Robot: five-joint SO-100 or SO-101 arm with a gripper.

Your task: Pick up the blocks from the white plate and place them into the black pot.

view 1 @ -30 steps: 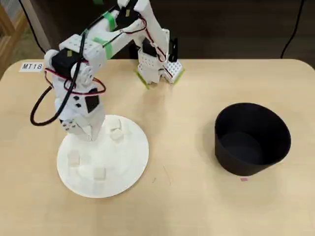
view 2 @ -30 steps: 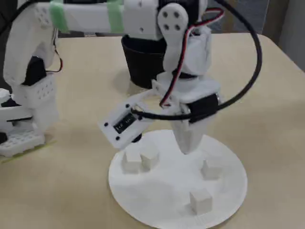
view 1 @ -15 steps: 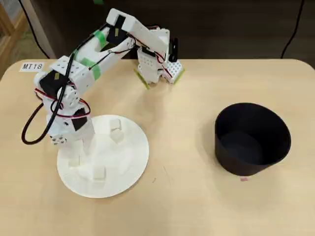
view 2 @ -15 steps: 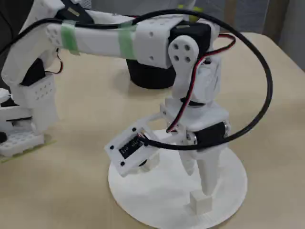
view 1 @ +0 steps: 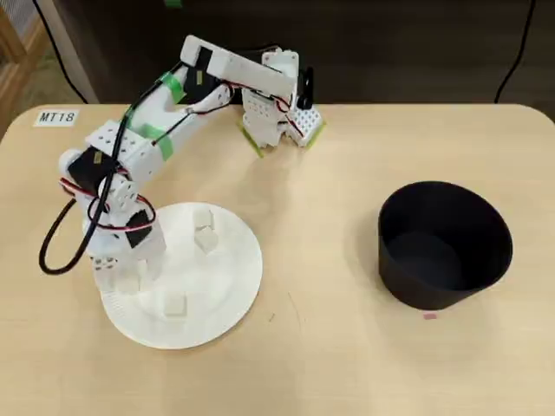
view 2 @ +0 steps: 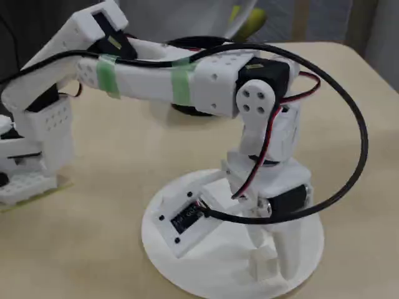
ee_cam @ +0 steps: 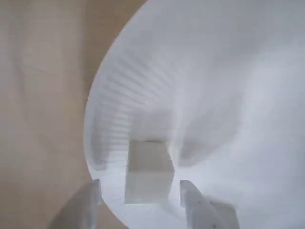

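Fingers of our tool [ee_cam: 138, 193] stand open, one on each side of a small block [ee_cam: 147, 171] near the edge of the white plate [ee_cam: 228, 95]. In the wrist view the block sits right between the two fingertips [ee_cam: 190, 198], and we see small gaps on both sides, so we think nothing is gripped yet. In the overhead view our tool [view 1: 121, 276] is low over the left side of the plate [view 1: 230, 286].

We are at the grab step for this block. Next we should close the fingers on it, lift it straight up, and carry it across the worktop [view 1: 321, 199] to the black pot [view 1: 444, 245], which stands well apart on the right and looks empty.

Three more blocks wait on the plate: two [view 1: 205, 227] close together near the top, and one [view 1: 176, 304] near the bottom. None sits close enough to bump. The block lies near the plate's rim, so a sloppy squeeze could push it off. A white label [view 1: 57, 117] lies at the far left corner.
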